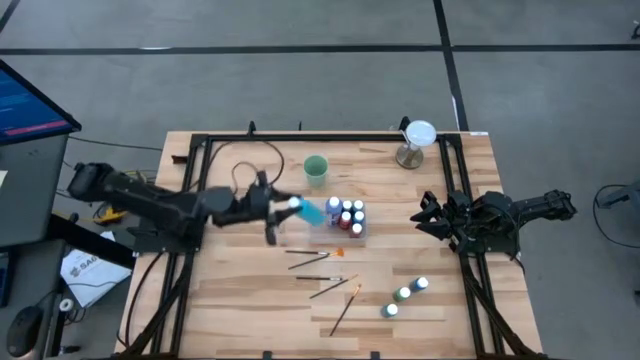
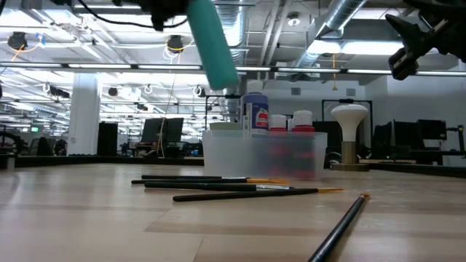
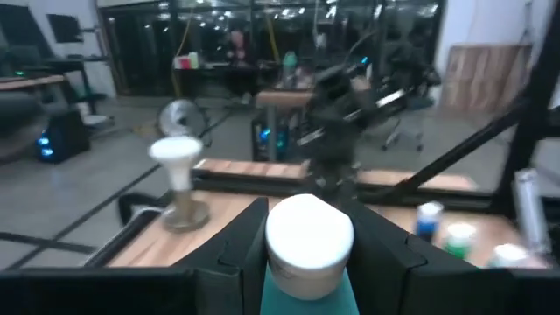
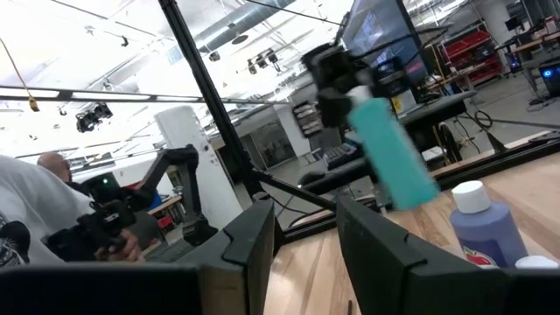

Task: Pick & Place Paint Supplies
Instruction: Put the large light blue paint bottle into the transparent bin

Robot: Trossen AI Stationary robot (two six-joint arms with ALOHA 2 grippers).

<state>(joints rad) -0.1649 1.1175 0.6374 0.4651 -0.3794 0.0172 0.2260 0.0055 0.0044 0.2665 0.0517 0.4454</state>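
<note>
My left gripper point(image 1: 284, 207) hovers over the middle of the table, shut on a teal paint bottle point(image 1: 310, 211) just left of the clear tray point(image 1: 352, 236). In the low view this bottle point(image 2: 213, 45) slants high above the tray point(image 2: 218, 149), which holds several white-capped blue and red bottles point(image 1: 345, 213). Several paintbrushes point(image 1: 312, 256) lie flat on the wood in front of the tray. Three green and blue bottles point(image 1: 404, 294) stand near the table's right front. My right gripper point(image 1: 432, 215) waits open at the right edge, raised point(image 2: 411, 44). My left gripper pinches the teal bottle between its two fingers at the white-capped end point(image 3: 308, 236), one finger point(image 3: 241, 241) on each side. The bottle is lifted clear of the table. Its teal body point(image 4: 391, 153) slants down and away from the fingers toward the tray.
A green cup point(image 1: 316, 168) stands behind the tray, and a white mushroom-shaped stand point(image 1: 415, 142) is near the far right corner. Black frame rails point(image 1: 200, 180) run along the table's left, right and far sides. A person point(image 4: 35, 219) is beyond the table.
</note>
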